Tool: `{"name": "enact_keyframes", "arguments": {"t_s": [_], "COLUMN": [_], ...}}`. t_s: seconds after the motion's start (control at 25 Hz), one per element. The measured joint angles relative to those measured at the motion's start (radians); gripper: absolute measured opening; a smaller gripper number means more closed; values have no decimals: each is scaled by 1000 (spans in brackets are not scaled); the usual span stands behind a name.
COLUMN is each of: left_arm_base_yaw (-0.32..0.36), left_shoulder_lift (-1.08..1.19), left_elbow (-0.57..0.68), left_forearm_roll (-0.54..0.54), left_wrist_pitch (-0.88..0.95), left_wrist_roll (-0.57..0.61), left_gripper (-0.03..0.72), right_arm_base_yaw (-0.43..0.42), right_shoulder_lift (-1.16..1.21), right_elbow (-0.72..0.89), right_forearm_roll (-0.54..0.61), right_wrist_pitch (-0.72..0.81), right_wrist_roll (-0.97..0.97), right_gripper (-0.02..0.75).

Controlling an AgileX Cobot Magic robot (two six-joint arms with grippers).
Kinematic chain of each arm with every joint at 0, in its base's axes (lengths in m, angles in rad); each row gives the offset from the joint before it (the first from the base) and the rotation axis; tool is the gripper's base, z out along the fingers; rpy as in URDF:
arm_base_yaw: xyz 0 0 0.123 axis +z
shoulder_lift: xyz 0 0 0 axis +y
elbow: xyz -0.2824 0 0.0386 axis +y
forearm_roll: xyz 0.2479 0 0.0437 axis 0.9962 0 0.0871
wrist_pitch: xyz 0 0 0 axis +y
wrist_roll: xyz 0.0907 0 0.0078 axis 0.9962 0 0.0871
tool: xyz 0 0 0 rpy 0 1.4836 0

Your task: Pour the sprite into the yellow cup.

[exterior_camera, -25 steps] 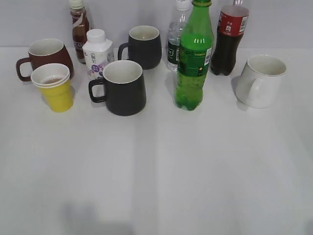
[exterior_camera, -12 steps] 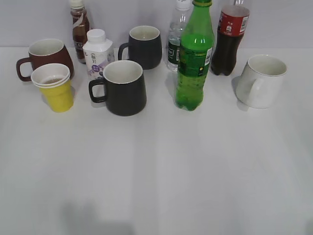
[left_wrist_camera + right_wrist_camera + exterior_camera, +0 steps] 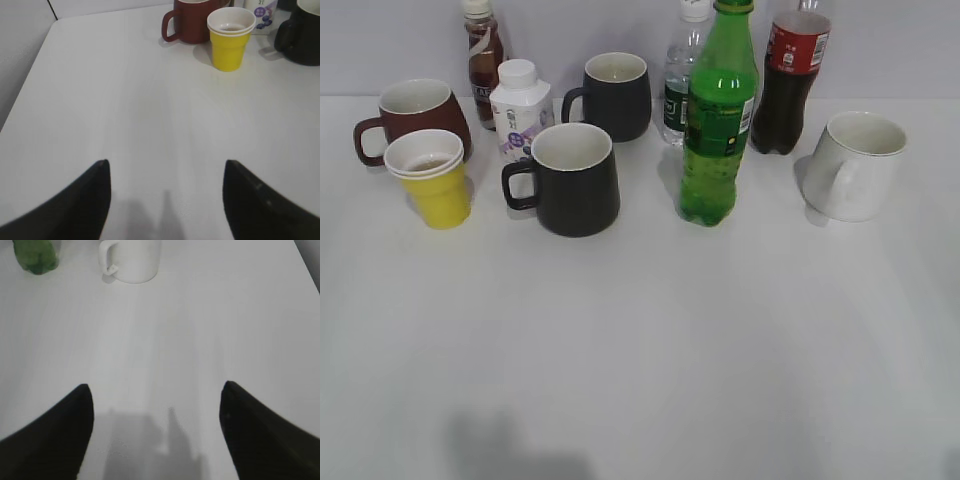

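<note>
The sprite [image 3: 718, 115], a tall green bottle with a green cap, stands upright at the back middle of the table; its base shows in the right wrist view [image 3: 34, 256]. The yellow cup [image 3: 432, 180] stands upright at the left in front of a dark-red mug, and shows in the left wrist view [image 3: 230, 40]. My left gripper [image 3: 165, 172] is open and empty over bare table, well short of the cup. My right gripper [image 3: 156, 395] is open and empty, well short of the bottle. Neither gripper shows in the exterior view.
A dark-red mug [image 3: 412, 115], two black mugs [image 3: 570, 178] [image 3: 613, 95], a white mug [image 3: 855, 165], a cola bottle [image 3: 790, 80], a clear water bottle [image 3: 678, 85], a white milk bottle [image 3: 520, 108] and a brown drink bottle [image 3: 482, 55] crowd the back.
</note>
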State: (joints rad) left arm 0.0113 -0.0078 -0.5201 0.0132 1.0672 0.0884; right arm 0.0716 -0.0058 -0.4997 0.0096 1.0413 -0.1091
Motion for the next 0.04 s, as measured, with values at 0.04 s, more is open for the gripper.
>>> {"name": "enact_keyframes", "arguments": {"t_s": [0.04], "left_arm_base_yaw": [0], "left_shoulder_lift": [0], "left_elbow": [0], "left_forearm_roll": [0], "left_wrist_pitch": [0], "left_wrist_roll": [0], "left_gripper": [533], "right_arm_base_yaw": [0], "right_shoulder_lift": [0], "right_elbow": [0], "right_forearm_roll": [0], "right_wrist_pitch": [0], "right_wrist_roll": [0], "right_gripper": [589]}}
